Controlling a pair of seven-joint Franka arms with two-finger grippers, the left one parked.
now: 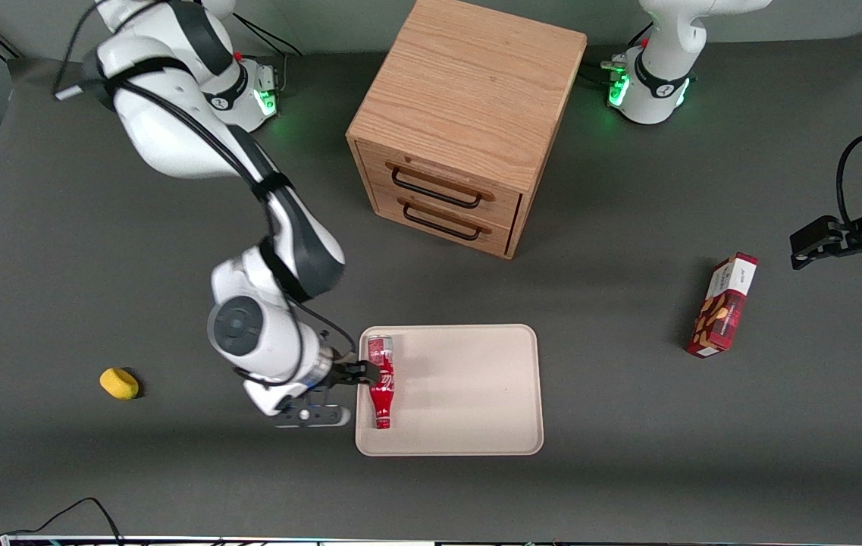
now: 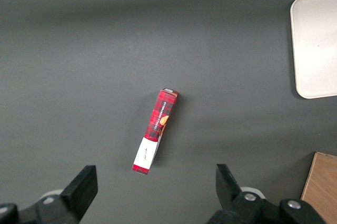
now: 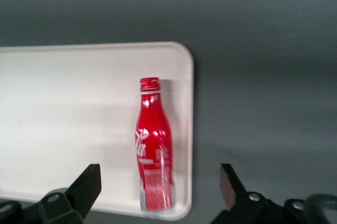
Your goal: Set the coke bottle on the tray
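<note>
Task status: essentially complete. The coke bottle (image 1: pixel 381 381) lies on its side on the tray (image 1: pixel 468 394), near the tray's 9 o'clock edge, cap toward 6 o'clock. The gripper (image 3: pixel 160 192) hovers above it, fingers spread wide and holding nothing. Contact appears absent. Remaining step, by judgement: retract the arm.

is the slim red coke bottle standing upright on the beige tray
No, the slim red coke bottle lies on its side on the flat beige tray, with the open claw above it.
</note>
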